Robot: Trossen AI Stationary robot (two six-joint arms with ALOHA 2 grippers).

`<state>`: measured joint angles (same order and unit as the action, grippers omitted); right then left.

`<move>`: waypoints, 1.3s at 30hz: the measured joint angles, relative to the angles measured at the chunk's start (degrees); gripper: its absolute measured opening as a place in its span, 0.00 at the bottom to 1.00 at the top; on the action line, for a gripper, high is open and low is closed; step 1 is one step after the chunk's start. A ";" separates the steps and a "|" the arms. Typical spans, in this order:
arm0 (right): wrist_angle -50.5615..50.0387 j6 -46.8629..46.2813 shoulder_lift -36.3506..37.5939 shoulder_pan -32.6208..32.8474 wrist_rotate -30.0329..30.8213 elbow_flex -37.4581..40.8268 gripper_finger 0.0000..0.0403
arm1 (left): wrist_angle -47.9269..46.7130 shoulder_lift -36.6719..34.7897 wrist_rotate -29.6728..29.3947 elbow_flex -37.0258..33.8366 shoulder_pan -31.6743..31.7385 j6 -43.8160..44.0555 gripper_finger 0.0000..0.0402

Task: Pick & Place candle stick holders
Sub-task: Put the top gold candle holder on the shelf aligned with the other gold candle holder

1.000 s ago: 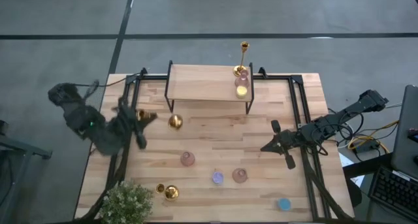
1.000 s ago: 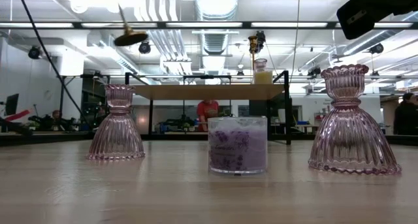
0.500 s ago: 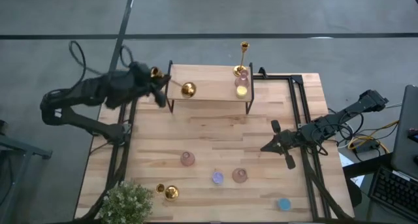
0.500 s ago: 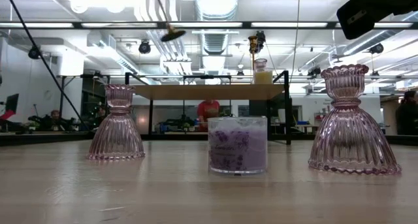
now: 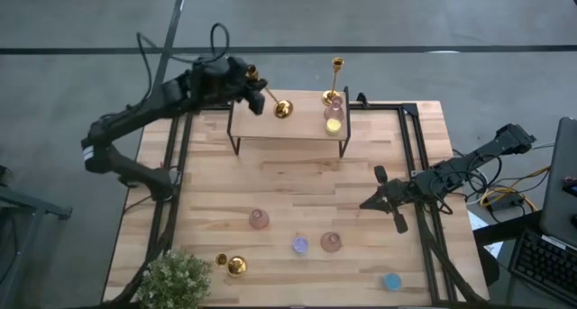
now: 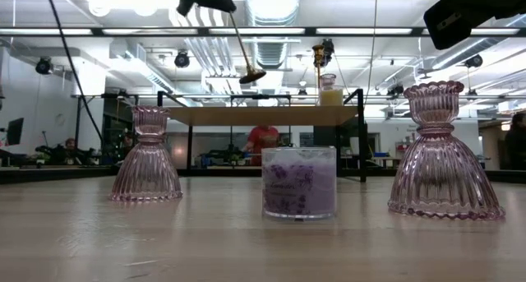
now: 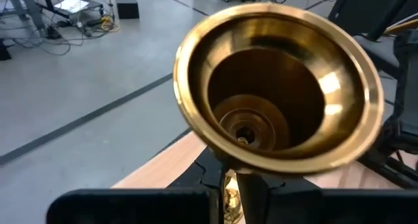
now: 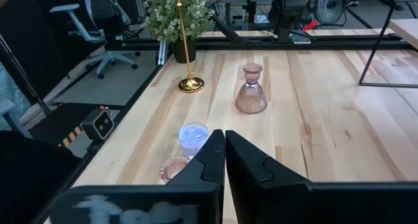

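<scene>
The left gripper (image 5: 251,82), jaws clamped on a gold candlestick (image 5: 273,100), held it tilted above the shelf (image 5: 270,124) at twelve o'clock, apparently for placing; the right gripper (image 5: 371,201) waited, jaws together.

1. You have a raised shelf (image 5: 288,115) at the counter's (image 5: 297,187) far edge, with one candlestick (image 5: 335,82) standing at its right end.
2. Your left gripper (image 5: 242,82) holds a second candlestick (image 5: 273,102) tilted above the shelf's left part.
3. A third candlestick (image 5: 233,265) sits near the front left, beside the plant (image 5: 173,282).
4. Your right gripper (image 5: 368,204) hangs over the counter's right side.
</scene>
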<state>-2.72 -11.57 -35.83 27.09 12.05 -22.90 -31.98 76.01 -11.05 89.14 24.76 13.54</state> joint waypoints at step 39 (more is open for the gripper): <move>-0.02 0.00 0.00 -0.02 0.00 0.00 0.02 | -15.46 40.81 10.27 45.71 10.00 -10.05 0.06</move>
<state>-2.74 -11.57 -35.83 27.07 12.05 -22.90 -47.44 116.81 -0.78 134.85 34.76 3.49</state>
